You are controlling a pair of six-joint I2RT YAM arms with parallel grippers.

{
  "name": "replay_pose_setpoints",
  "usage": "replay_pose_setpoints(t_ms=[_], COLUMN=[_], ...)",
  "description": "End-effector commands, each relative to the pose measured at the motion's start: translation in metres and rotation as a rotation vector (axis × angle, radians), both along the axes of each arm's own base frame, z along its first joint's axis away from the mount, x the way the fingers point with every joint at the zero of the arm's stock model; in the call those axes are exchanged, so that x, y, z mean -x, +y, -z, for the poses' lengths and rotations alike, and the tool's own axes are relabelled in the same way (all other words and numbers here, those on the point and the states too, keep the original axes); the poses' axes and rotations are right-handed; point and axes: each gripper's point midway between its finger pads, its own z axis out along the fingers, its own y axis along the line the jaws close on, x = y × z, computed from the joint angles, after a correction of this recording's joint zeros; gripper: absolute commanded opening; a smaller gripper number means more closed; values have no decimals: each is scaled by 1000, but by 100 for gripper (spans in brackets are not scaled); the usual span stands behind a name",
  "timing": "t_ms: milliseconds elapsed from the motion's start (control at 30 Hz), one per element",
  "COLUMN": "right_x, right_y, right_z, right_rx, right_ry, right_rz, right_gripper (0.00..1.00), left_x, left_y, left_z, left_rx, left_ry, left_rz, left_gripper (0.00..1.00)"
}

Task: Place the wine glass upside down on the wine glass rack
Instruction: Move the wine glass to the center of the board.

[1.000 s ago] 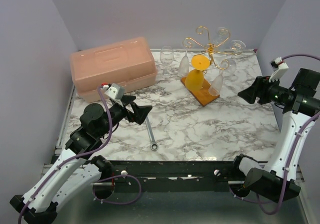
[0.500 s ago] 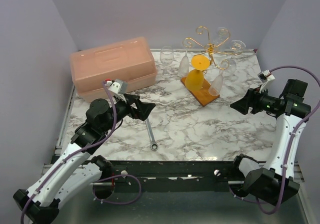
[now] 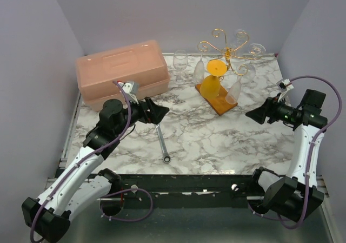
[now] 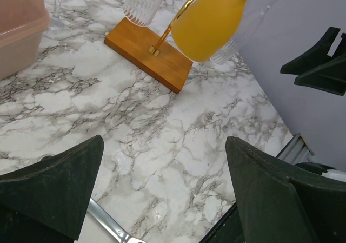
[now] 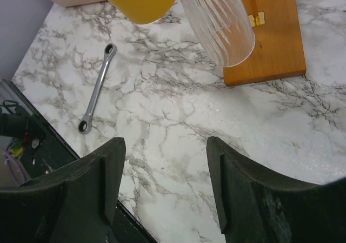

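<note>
The wine glass rack stands at the far side of the counter, right of centre, on its orange-brown base. An orange glass and several clear glasses hang from it upside down. Just left of the rack, one clear wine glass stands upright, near the right end of a pink toolbox. A wrench lies nearer. The left claw hovers above the wrench, wide open and empty. The right claw, near the rack's right, is also open, gripping nothing.

toolbox back left | wine glass rack right of it | wrench in front
</note>
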Motion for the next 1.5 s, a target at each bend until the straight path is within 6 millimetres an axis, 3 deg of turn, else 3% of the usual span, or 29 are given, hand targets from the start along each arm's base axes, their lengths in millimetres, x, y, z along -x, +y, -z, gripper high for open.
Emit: replay_pose_setpoints(t_ms=[0,433,1067,1367,1467], right_x=[-12,-18,-16,-16,-15], right_y=[2,3,3,1,1], right_z=[-2,17,22,23,22], right_rx=[-64,-133,-120,-100,-89], right_ry=[-53,-10,-4,-4,-15], right_rz=[-29,-52,-50,-31,-29], right_gripper=[68,68,68,68,69], left_x=[-4,-38,-77,-118,-132], left_y=[-6,-17,-9,-10,-16], left_z=[-7,-1,-30,-45,-46], left_rx=[56,48,128,166,179], left_ry=[6,125,76,111,139], left_rz=[30,0,-34,-116,-122], left_gripper=[99,98,98,96,90])
